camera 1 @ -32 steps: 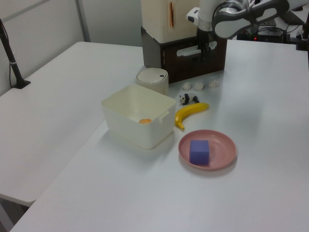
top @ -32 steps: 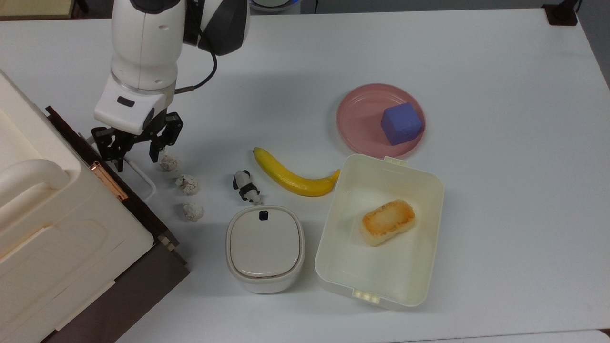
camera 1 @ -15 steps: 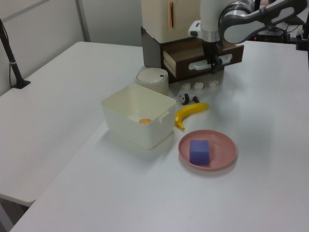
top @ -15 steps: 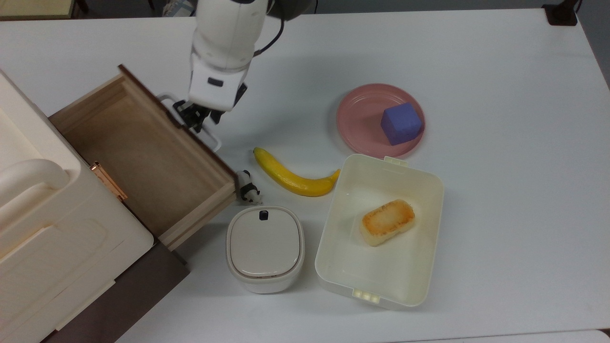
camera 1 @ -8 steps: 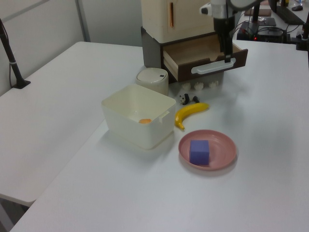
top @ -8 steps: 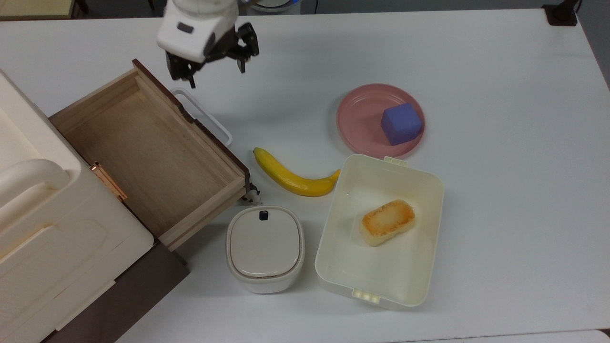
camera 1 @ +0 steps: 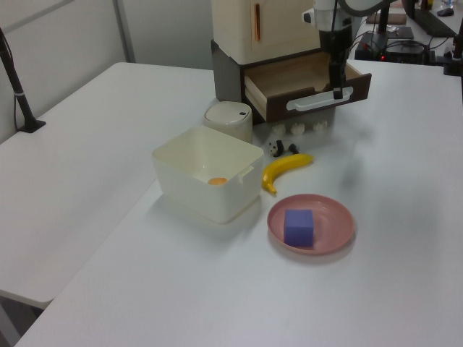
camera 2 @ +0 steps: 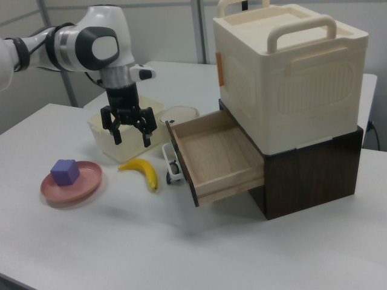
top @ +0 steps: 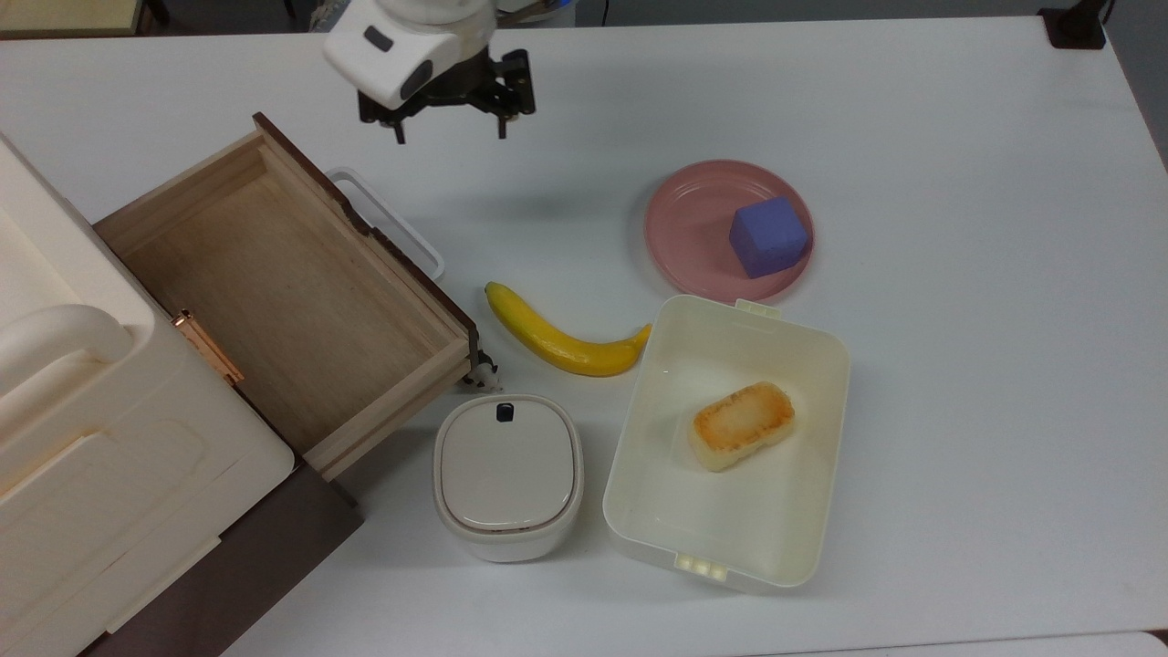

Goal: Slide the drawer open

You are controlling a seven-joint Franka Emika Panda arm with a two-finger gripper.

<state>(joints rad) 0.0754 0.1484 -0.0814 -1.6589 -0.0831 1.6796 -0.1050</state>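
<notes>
A: Claw first. The gripper (top: 450, 119) hangs above the table with its 2 fingers spread wide apart and nothing between them; the right view (camera 2: 129, 134) shows the same wide gap.

B: And it's clear of the drawer?

A: Yes, no contact. In the top view it sits past the far end of the white bar handle (top: 387, 223), over bare white table (top: 958, 137).

B: The drawer itself?

A: The drawer (top: 283, 292) is pulled well out of the dark brown cabinet (camera 2: 308, 172), pale wood bottom showing, nothing lying inside. Its dark front panel faces the middle of the table, and the cream plastic case (top: 73, 438) with a copper latch (top: 208, 347) sits on top of the cabinet.

B: What's around it?

A: Just off the drawer's near corner in the top view, a little panda figure (top: 482, 372) peeks out from under the front panel. To the top view's right of that lies a yellow banana (top: 557, 339). Near the drawer's corner stands a small lidded white container (top: 507, 474).

B: Further out?

A: An open white lunch box (top: 730, 529) with 1 toasted piece of bread (top: 741, 425) in it, touching the banana's tip. Beyond it, a pink plate (top: 684, 228) carries 1 purple cube (top: 768, 237). In the left view, 3 small white lumps (camera 1: 297, 129) lie on the table below the drawer's front.
</notes>
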